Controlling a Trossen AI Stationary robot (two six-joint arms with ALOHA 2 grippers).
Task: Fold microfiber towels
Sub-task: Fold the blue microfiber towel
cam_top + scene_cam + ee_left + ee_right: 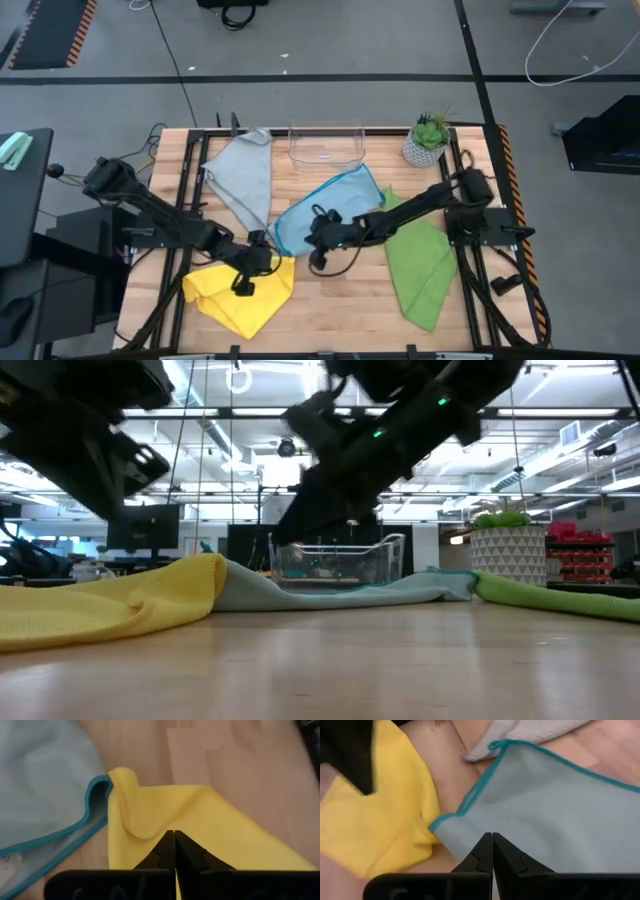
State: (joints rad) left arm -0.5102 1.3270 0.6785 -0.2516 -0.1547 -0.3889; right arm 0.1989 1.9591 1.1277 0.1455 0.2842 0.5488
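Reaching in from the table's left edge, the left arm stretches low across the wood and ends with the left gripper [243, 283] over the upper corner of the yellow towel [240, 298]. Its wrist view shows the two dark fingers [165, 851] pressed together, tips held above a raised fold of the yellow cloth; no fabric is seen pinched between them. The right arm comes from the right side, bent at the elbow near the green towel [420, 262], and the right gripper [318, 262] hangs at the lower edge of the light blue towel [330, 208]. Its fingers [486, 851] are likewise clenched, tips just above the teal-hemmed blue cloth, with no clear grasp visible.

The yellow towel lies crumpled at the front left of the table, one corner touching the teal hem of the light blue towel, which is spread at the middle. A grey towel [242, 175] lies spread toward the back left, its lower part meeting the blue one. The green towel lies along the right side, partly under the right arm. Behind the blue towel stands a clear plastic bin [326, 145], and a small potted plant [428, 140] sits at the back right corner. In the low view both arms loom dark above the cloths.
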